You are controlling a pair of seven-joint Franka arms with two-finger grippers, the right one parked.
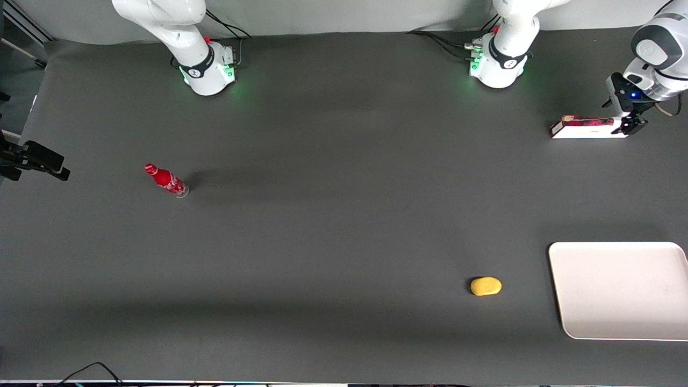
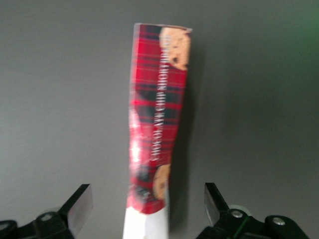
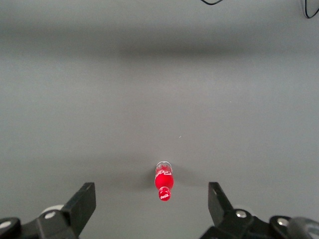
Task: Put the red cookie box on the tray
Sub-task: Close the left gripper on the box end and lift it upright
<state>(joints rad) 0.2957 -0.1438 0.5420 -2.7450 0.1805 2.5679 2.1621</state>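
The red cookie box is seen standing on one long edge on the dark grey table, at the working arm's end and farther from the front camera than the tray. Its white side edge is turned toward the front camera, with a strip of the dark red face showing above it. The left arm's gripper is positioned at the end of the box that lies nearest the table's edge, low and close to the table surface. In the left wrist view the box is shown end-on as a narrow red tartan strip with cookie pictures and white lettering, running away from the gripper. The two fingers are spread wide, one on each flat side of the box, and a clear gap is left between each finger and the carton, so nothing is clamped. The near end of the box is placed between the fingers, roughly centred. The off-white tray is found nearer to the front camera, well apart from the box, and nothing is carried on it. A yellow oval object is lying on the table just beside the tray, toward the parked arm's end. A red bottle is seen far off toward the parked arm's end of the table, and it is shown again in the right wrist view.
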